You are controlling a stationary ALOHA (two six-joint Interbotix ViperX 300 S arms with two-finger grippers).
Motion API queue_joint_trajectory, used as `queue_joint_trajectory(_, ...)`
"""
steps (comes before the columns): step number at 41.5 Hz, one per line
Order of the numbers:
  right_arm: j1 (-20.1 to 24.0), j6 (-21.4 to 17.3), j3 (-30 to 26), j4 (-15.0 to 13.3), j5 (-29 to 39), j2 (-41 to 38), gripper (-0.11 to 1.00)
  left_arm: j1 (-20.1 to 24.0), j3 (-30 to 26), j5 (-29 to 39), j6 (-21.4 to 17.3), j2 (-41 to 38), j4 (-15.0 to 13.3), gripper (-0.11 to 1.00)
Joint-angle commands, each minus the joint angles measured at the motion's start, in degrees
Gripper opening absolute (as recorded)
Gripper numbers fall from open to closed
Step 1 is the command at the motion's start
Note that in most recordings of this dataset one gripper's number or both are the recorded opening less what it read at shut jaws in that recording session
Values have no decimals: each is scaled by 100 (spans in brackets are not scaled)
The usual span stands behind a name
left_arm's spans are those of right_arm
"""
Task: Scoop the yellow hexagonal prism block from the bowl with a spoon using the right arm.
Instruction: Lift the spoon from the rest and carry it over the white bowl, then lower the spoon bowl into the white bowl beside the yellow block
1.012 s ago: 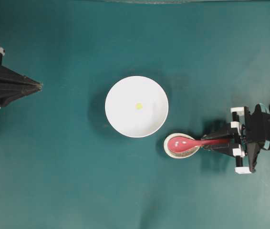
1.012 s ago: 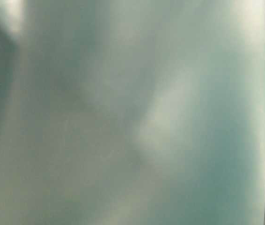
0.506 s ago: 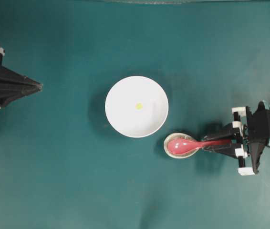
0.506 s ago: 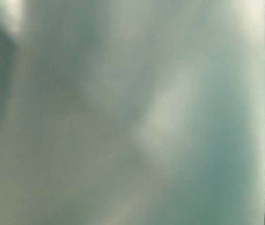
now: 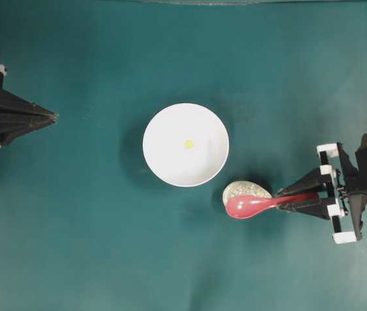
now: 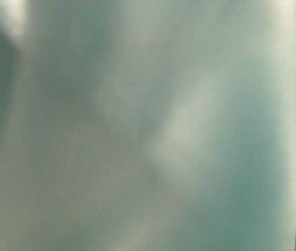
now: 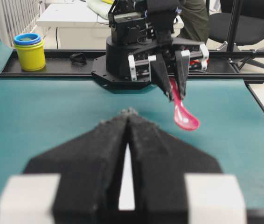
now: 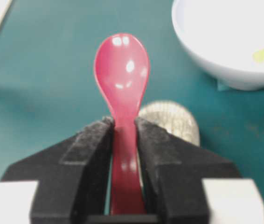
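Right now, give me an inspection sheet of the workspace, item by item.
Surface: teal green mat, no spills seen.
Job's things: large round white bowl at centre, tiny yellow hexagonal block inside it; glossy pink-red spoon lifted clear of the mat, head partly over the dish.
Clutter: small speckled beige dish beside the bowl, nothing in it.
Grippers: right end effector shut on the spoon's handle; left end effector shut, holding nothing, parked at the mat's edge.
Cables: nothing seen on the mat.
Surroundings: yellow cup stack with blue rim, black office chair and white desk beyond the table. Table-level view too blurred to use.
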State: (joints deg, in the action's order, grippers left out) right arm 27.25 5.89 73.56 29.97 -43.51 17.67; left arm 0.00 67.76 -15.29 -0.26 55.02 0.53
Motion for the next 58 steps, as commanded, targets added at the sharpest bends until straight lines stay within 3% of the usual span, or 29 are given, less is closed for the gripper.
queue_joint_trajectory(1, -229, 141, -299, 0, 571, 396, 23, 9, -105, -44, 9, -26, 18, 0)
queue_joint_trajectory(16, -1740, 483, -1582, -9, 3551, 984, 23, 9, -114, -62, 26, -9, 18, 0)
queue_joint_trajectory(36, -3278, 475, -2830, -35, 5572, 510, 23, 0, -114, -35, 62, 0, 18, 0)
queue_joint_trajectory(45, -3674, 431, -3480, -272, 6671, 105, 23, 9, -114, -35, 62, 0, 18, 0)
queue_joint_trajectory(58, -3876, 413, -4289, -545, 7831, -642, 23, 0, -114, -35, 62, 9, 18, 0)
